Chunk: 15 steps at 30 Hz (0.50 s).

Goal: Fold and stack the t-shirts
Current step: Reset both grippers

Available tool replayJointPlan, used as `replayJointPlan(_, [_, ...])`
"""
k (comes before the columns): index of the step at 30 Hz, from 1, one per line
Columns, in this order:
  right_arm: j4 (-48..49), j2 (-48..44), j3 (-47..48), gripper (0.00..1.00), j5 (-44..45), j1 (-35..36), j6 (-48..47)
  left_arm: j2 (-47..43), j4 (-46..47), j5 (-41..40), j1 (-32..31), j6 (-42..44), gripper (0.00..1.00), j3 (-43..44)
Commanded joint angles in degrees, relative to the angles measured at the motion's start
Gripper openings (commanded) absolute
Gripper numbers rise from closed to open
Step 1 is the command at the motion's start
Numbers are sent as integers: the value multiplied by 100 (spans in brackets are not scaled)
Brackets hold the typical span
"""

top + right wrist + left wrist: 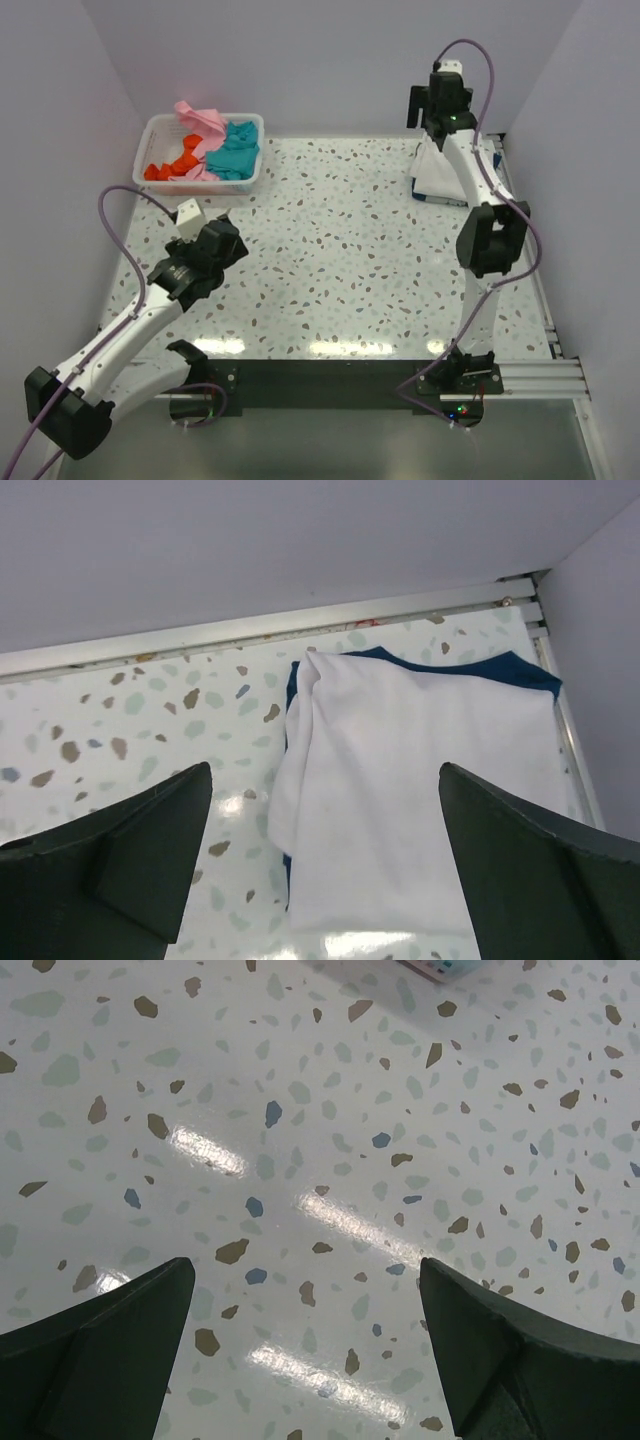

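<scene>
Terrazzo table bears white t-shirt (atop navy t-shirt); left gripper, right gripper both spread.

surface: off-white terrazzo with brown, blue and grey-green flecks
basket: plain white
inside it: pink t-shirt, teal t-shirt, orange t-shirt, all solid
white t-shirt: plain, no print
navy t-shirt: solid dark blue
left tool, right tool: pretty much black
walls: pale lilac-grey
</scene>
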Motion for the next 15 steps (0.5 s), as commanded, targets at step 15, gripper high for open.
replayJointPlan(15, [-140,-6433,-6575,99,-926,264,1888,-1062,-475,588,44,-270,100,69])
